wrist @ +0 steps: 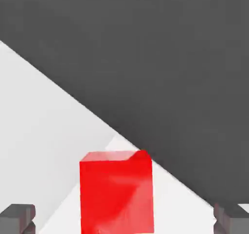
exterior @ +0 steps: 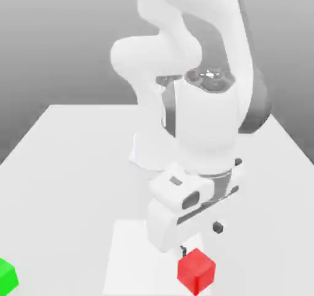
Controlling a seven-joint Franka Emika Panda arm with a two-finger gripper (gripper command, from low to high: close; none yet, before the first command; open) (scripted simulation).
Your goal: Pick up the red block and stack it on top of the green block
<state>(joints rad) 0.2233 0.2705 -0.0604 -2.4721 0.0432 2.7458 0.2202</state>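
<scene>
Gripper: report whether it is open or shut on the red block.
Open. In the hand view the gripper has its fingertips spread wide on both sides of the red block, with gaps and no contact.

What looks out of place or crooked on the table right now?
Nothing stands out. The red block sits flat on the table, intact, with the hand open around it, a finger on each side. The green block rests apart at the exterior view's left edge.

red block [wrist: 116, 192] between spread fingertips [wrist: 17, 217] — untouched
</scene>
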